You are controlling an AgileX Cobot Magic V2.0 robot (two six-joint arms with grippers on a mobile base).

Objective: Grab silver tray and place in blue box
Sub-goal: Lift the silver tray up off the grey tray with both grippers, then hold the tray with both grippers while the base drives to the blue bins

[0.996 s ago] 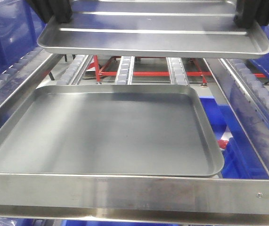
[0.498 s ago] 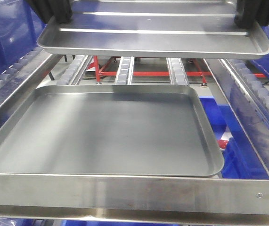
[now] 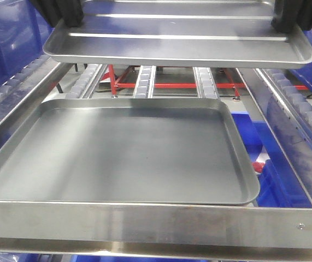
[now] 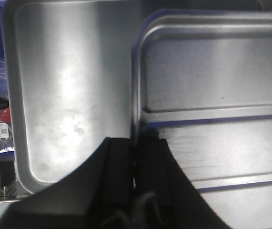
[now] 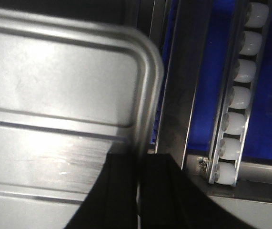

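A steel roller counter (image 3: 145,221) carries a large, dull grey smooth tray (image 3: 123,155). Clear above it hangs the shiny ridged silver tray (image 3: 177,46), its end rims pinched by the left claw (image 4: 135,143) and right claw (image 5: 138,160). A blue plastic crate (image 3: 278,174) shows beneath.

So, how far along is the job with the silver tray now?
Done: the silver tray is off the rack, hanging above the grey tray. In hand: the left fingers and the right fingers pinch its rim at opposite ends. Left: carrying it to the blue box, apparently the blue wall at the side, and setting it inside.
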